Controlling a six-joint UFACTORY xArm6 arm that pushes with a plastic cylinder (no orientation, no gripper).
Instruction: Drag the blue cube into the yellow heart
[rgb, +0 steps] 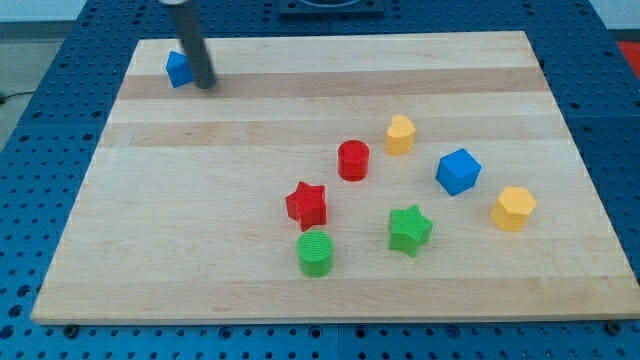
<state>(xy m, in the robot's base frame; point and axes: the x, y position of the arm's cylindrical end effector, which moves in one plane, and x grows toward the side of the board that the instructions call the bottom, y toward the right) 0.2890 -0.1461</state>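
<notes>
A pale wooden table (250, 110) is laid on a blue perforated base (40, 150), and the boards of the table are seen running across the view from left to right. A dark rod (192, 45) is lowered from the view's top at the left, and my tip (207, 84) is set on the wood near the table's top left corner. A small blue block (178, 69) is found just to the left of my tip, touching it or very nearly so; its shape is partly hidden by the rod and cannot be made out. No pincer is carried by this arm, so nothing can be told of released or clenched jaws.

The blue cube (458, 171) is placed well apart from my tip, at the view's right, in the middle band of the table. The yellow heart (400, 134) is seen just up and to the left of the cube, near it but not touching. A second yellow block (513, 208), with a faceted outline, is placed below and to the right of the cube.

A red cylinder (353, 160) is set left of the yellow heart. Below it, a red star (307, 204) and a green star (410, 230) are laid, and a green cylinder (316, 252) is placed just beneath the red star
</notes>
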